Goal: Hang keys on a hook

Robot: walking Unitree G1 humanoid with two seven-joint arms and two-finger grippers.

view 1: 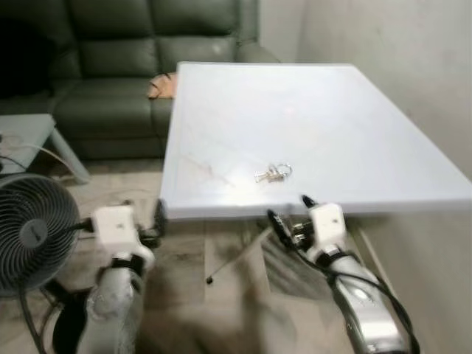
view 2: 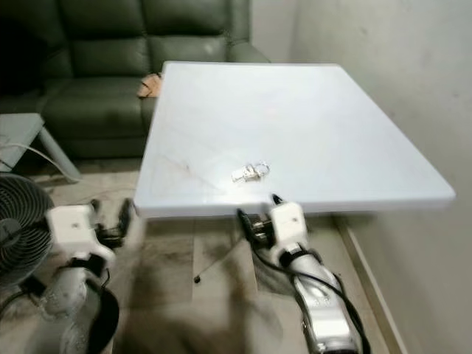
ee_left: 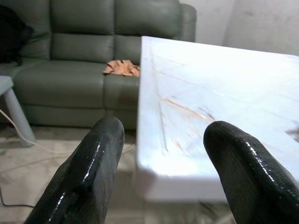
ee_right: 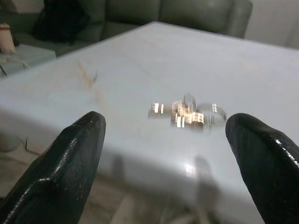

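Note:
A small bunch of silver keys (view 1: 273,173) lies flat on the white table (view 1: 310,110), close to its near edge. My right gripper (view 1: 287,210) is open just below that edge, short of the keys, with nothing between its fingers. In the right wrist view the keys (ee_right: 187,112) sit on the tabletop between and beyond the two black fingers (ee_right: 70,158). My left gripper (view 1: 144,221) is open by the table's near left corner, and its fingers (ee_left: 88,172) frame that corner (ee_left: 173,172).
A dark green sofa (view 1: 125,66) stands behind the table, with an orange cloth (view 1: 164,85) on its seat. A black floor fan (view 1: 33,232) is at my left, next to a pale side table (view 1: 26,136). A plain wall (view 1: 413,81) runs along the right.

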